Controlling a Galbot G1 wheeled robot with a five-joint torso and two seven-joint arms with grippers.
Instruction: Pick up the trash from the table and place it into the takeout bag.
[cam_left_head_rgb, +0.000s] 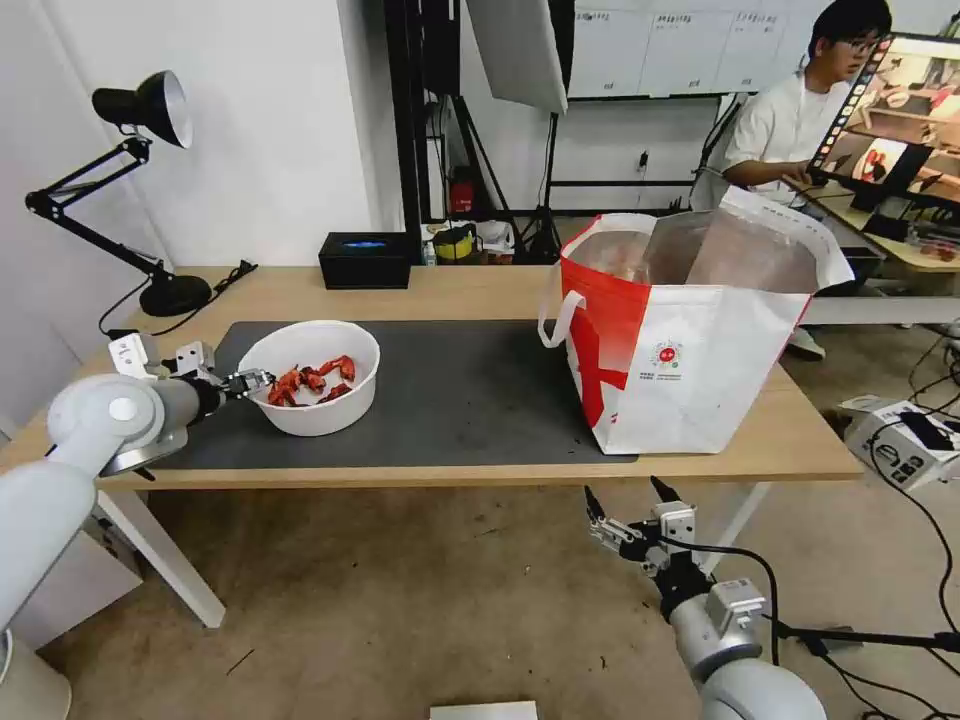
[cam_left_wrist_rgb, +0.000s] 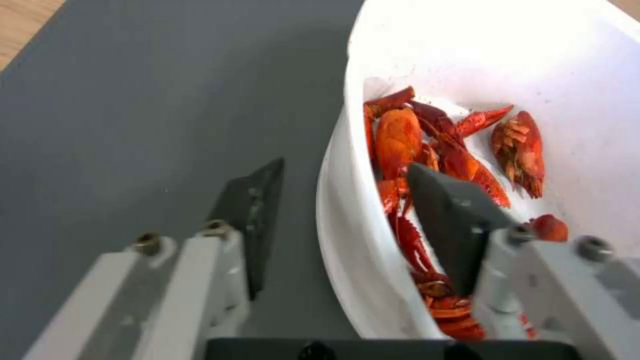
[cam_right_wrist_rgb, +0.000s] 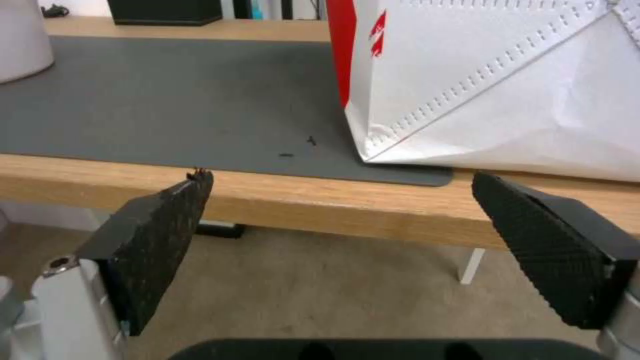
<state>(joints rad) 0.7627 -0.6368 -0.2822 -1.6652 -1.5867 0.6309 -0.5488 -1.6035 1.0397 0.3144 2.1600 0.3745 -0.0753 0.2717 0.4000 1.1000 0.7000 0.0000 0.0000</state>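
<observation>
Head view: bowl (cam_left_head_rgb: 312, 378) w/ shells on mat, desk (cam_left_head_rgb: 480, 290) left; bag (cam_left_head_rgb: 690, 330) open at right, clear mat between. Left wrist view: left gripper (cam_left_wrist_rgb: 340, 200) jaws half open, closing, straddling near rim; bowl looks light, stiff, thin rim could slip. Right wrist view: right gripper (cam_right_wrist_rgb: 340, 200) jaws wide, below desk edge.

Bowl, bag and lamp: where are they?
bowl (cam_left_head_rgb: 318, 412): head view, front wall.
bag (cam_left_head_rgb: 700, 380): head view, white front panel.
lamp (cam_left_head_rgb: 160, 105): head view, black shade.

White bowl (cam_left_head_rgb: 312, 378) of red crayfish shells upright on the table (cam_left_head_rgb: 470, 291), takeout bag (cam_left_head_rgb: 690, 345) well apart.
</observation>
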